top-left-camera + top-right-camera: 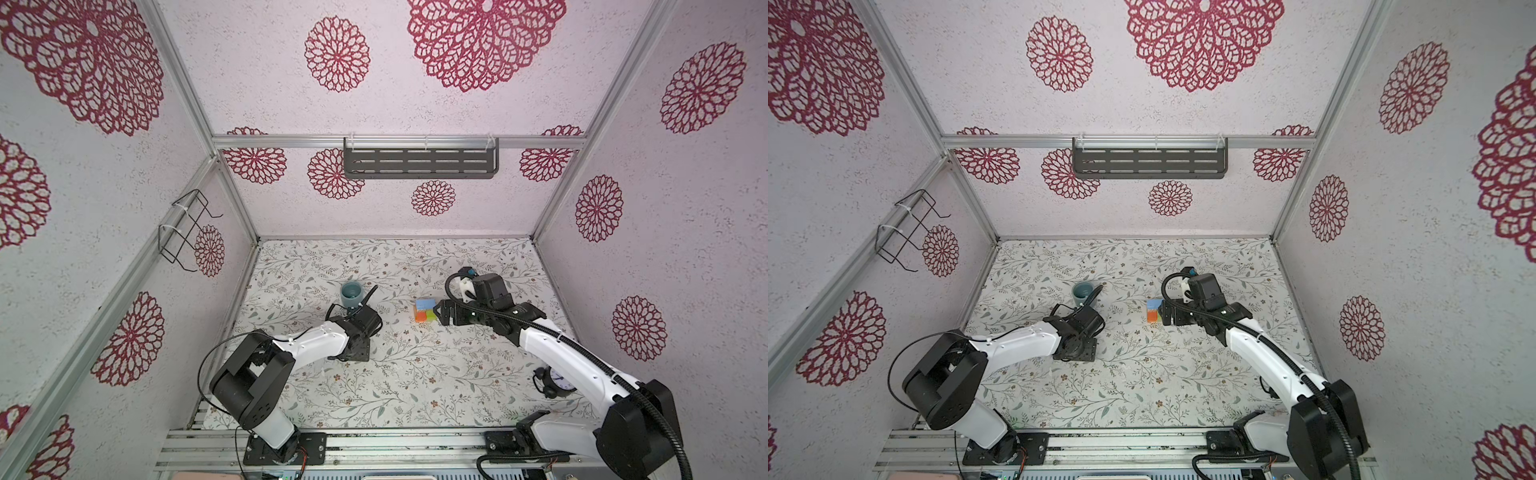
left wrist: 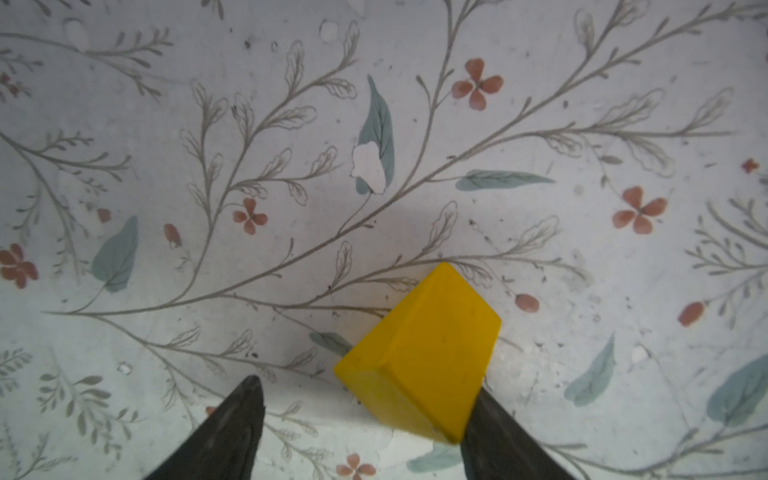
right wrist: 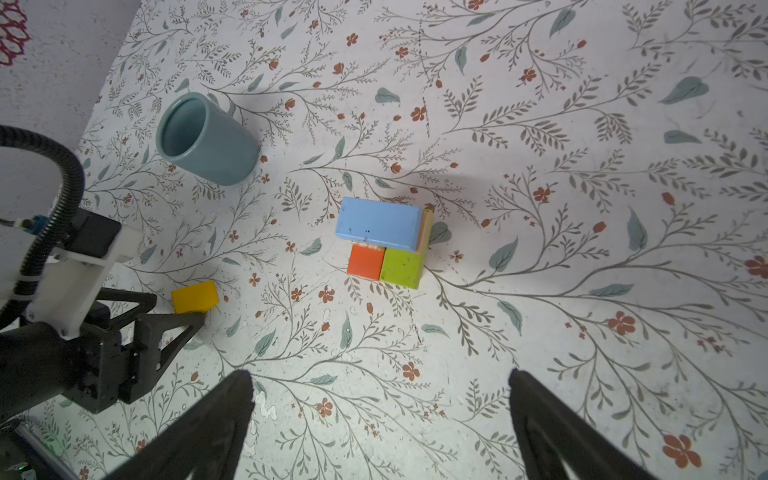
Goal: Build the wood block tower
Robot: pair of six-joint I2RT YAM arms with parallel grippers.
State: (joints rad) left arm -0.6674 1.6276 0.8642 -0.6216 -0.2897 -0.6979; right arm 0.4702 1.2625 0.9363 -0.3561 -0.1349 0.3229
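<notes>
A yellow wood block (image 2: 419, 353) lies on the floral table between the fingers of my left gripper (image 2: 365, 388). One finger touches the block and the other finger (image 2: 245, 411) stands apart from it, so the jaws are open. In the right wrist view the same yellow block (image 3: 194, 296) sits at the left gripper (image 3: 179, 306). The tower (image 1: 424, 311) is a low stack: a blue block (image 3: 378, 224) on top of an orange block (image 3: 365, 261) and a green block (image 3: 402, 268). My right gripper (image 3: 380, 378) hangs open and empty just right of the tower (image 1: 1153, 311).
A teal cup (image 1: 352, 293) stands upright behind the left arm, also seen as the cup (image 3: 205, 139) left of the tower. A black alarm clock (image 1: 555, 380) sits near the right arm's base. A dark shelf (image 1: 419, 162) hangs on the back wall and a wire basket (image 1: 187, 228) on the left wall.
</notes>
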